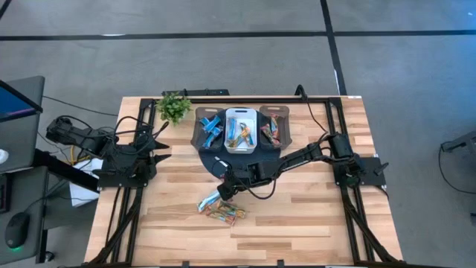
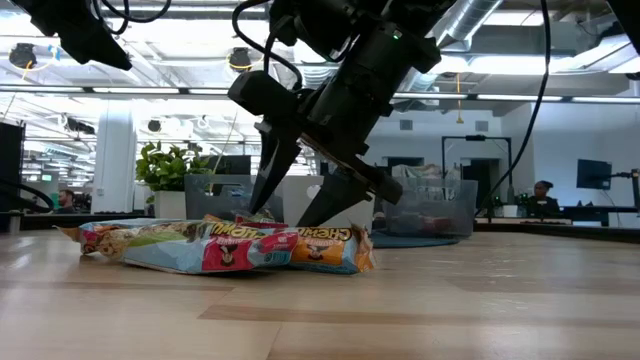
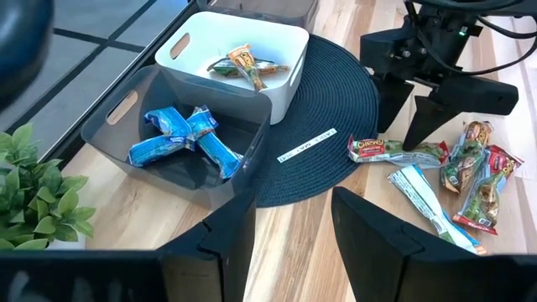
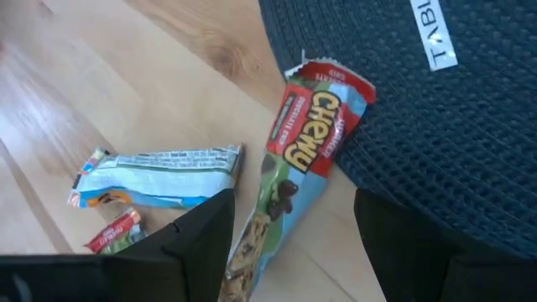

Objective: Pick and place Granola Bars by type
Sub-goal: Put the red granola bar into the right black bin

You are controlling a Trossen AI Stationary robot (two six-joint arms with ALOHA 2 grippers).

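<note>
A red Chewy granola bar (image 4: 304, 151) lies with one end on the dark round mat (image 4: 436, 126) and the rest on the wood. My right gripper (image 4: 294, 214) hangs open just above it, slanting down, one finger on each side. Beside it on the table lie a silver-teal bar (image 4: 159, 174) and a small heap of other bars (image 3: 474, 172). The grey bin (image 3: 117, 117) holds blue bars (image 3: 189, 138); the white bin (image 3: 289, 84) holds a few bars. My left gripper (image 3: 292, 231) waits open, raised at the table's left.
A third bin (image 1: 273, 131) with orange-brown bars stands on the mat's right side. A thin white label (image 3: 307, 144) lies on the mat near the bins. A small potted plant (image 1: 174, 106) stands at the far left. Bare wood stretches along the near side.
</note>
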